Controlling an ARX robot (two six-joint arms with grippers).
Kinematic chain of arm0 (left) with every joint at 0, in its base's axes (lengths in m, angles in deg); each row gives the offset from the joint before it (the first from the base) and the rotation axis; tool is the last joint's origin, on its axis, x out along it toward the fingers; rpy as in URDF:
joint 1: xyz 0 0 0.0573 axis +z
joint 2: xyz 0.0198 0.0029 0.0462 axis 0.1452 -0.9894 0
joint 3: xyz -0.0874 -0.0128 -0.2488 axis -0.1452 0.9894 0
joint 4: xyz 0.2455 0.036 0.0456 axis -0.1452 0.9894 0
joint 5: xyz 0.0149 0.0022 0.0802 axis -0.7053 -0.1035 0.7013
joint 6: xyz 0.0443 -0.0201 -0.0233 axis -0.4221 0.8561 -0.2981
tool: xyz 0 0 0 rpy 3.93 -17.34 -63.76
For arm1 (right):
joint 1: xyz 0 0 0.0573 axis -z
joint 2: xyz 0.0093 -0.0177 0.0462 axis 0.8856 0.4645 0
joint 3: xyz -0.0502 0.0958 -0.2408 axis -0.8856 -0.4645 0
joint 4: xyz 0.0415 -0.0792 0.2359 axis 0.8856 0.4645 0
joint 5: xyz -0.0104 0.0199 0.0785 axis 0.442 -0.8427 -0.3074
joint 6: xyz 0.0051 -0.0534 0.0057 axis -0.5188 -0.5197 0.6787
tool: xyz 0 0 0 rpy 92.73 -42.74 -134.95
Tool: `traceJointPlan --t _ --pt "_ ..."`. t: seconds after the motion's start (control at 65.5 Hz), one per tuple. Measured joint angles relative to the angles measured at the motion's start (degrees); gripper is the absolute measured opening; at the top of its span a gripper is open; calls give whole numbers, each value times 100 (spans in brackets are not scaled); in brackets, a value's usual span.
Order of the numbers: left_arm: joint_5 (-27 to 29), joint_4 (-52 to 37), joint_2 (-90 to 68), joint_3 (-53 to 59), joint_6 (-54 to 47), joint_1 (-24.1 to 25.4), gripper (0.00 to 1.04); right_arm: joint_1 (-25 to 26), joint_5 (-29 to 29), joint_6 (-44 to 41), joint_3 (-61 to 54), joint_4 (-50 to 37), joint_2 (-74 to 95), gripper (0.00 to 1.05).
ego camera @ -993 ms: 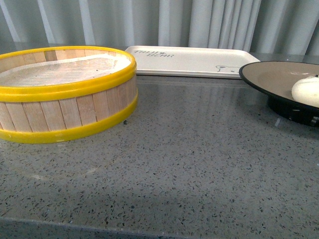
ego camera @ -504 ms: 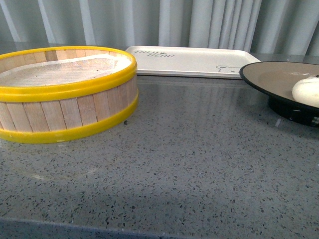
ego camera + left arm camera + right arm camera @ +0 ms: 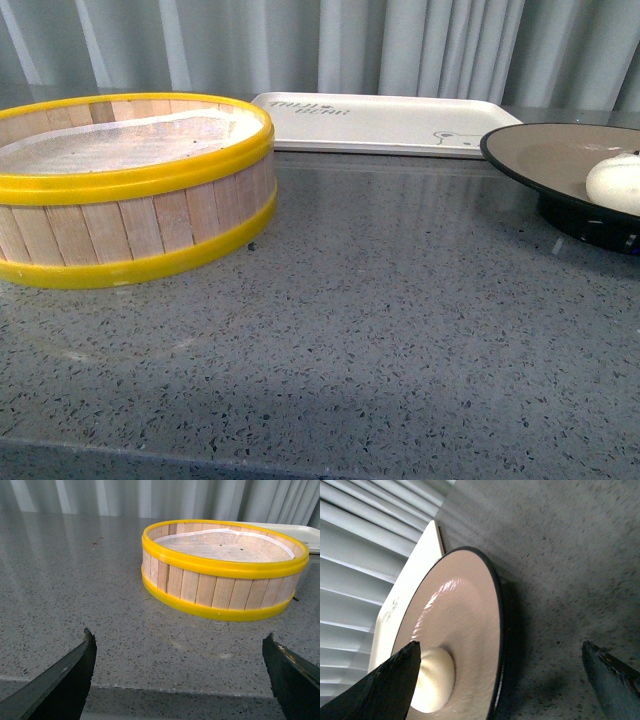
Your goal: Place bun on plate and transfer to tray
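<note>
Bun on plate at frame's right edge, tray just behind at upper centre; right gripper, jaws apart, faces the plate rim, evidently the nearer arm; left gripper, likewise spread, faces the steamer basket.

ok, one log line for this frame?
bun: on plate | plate: on counter, off tray | left gripper: open, empty | right gripper: open, empty

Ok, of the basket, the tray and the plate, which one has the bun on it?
The black-rimmed plate holds the bun; the yellow-rimmed basket and white tray hold none.
</note>
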Motion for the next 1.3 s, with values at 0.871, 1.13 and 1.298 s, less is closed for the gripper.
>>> traceJointPlan --t 0.871,1.13,1.298 --pt "0 0 0 0 -2 0 98 -361 -636 1296 361 -203 686 13" --pt "2 0 0 0 0 0 98 -310 -678 1215 308 -212 568 3" --pt "0 0 0 0 0 0 98 -380 -647 1305 302 -334 428 3"
